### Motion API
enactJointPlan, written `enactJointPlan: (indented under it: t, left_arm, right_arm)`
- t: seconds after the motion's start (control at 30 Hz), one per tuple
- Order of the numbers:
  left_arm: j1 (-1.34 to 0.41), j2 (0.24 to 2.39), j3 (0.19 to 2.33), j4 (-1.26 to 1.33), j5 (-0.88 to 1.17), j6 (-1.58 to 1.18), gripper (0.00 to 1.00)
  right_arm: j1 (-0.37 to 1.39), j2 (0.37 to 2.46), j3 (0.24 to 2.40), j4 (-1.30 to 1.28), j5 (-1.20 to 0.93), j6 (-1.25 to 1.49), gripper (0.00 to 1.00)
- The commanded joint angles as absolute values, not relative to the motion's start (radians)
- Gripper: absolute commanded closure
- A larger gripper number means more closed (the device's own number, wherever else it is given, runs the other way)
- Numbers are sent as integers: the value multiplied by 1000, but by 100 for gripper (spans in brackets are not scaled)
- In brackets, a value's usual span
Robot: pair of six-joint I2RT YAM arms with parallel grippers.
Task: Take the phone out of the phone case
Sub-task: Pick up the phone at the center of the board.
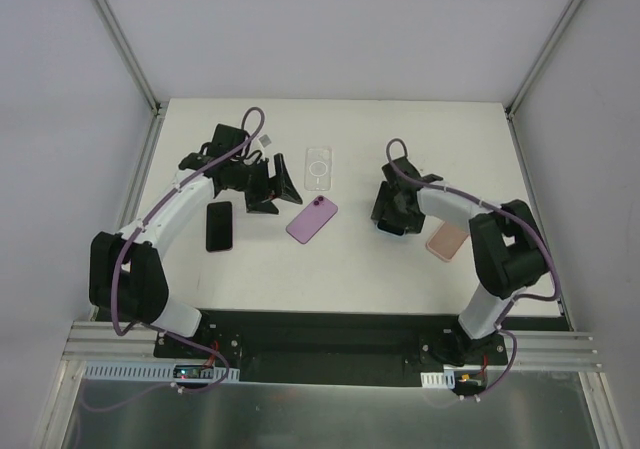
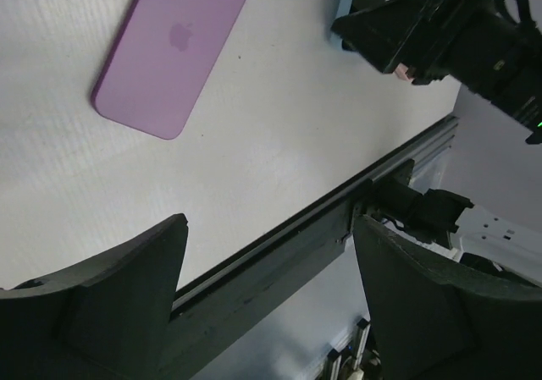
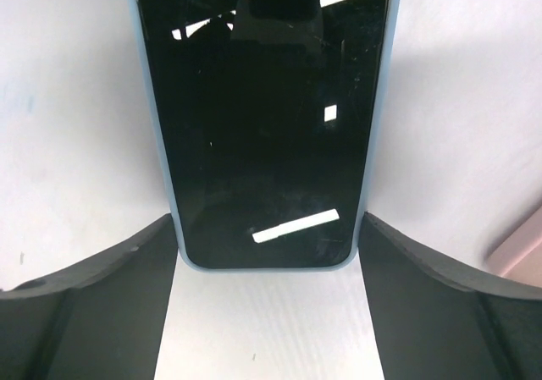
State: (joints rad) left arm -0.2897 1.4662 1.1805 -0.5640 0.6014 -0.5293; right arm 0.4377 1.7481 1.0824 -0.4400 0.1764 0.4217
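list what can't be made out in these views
Blue-cased phone: top view, hidden under the right arm; right wrist view, far end cut by the upper edge.
Pink item: top view, partly under the right arm; phone or case unclear.
Purple phone: left wrist view, one end cut by the top edge.

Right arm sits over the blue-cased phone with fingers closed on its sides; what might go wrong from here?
The right gripper straddles the blue-cased phone across its width; its fingers already clamp case and phone together rather than part them. The pink item lies close beside one finger and might get nudged.
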Motion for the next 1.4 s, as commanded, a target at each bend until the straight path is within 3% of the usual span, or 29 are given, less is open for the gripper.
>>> enactJointPlan:
  t: [0.0, 0.37, 0.87, 1.0, 1.1, 1.13, 1.2, 1.23, 1.27, 1.33, 1.37]
  left_arm:
    - [-311, 1511, 1143, -413, 730, -641, 22]
    - [-443, 1784, 1213, -253, 838, -745, 22]
    - [-552, 2017, 1293, -215, 839, -794, 21]
    - [-568, 2045, 1319, -196, 853, -807, 25]
    - [-578, 2057, 1336, -186, 859, -816, 41]
    - [-580, 2060, 1339, -181, 862, -818, 53]
    - [-584, 2065, 1342, -175, 870, -828, 65]
    - [-584, 2063, 1341, -164, 873, -831, 74]
    - [-584, 2060, 1341, -161, 874, -837, 89]
    - [-584, 2059, 1333, -152, 882, -845, 100]
    - [-586, 2057, 1332, -144, 885, -848, 100]
  right_arm:
    - [554, 1625, 956, -433, -57, 511, 67]
    - [669, 1428, 815, -256, -152, 549, 68]
    - [695, 1381, 802, -201, -253, 523, 70]
    - [695, 1378, 801, -206, -253, 525, 70]
    - [696, 1378, 796, -207, -258, 523, 69]
    - [696, 1378, 793, -207, -258, 523, 69]
    - [696, 1376, 790, -207, -259, 520, 69]
    - [696, 1373, 792, -209, -261, 514, 67]
    - [696, 1373, 790, -213, -259, 512, 66]
    - [696, 1373, 793, -225, -256, 505, 57]
    - [695, 1370, 798, -235, -255, 497, 50]
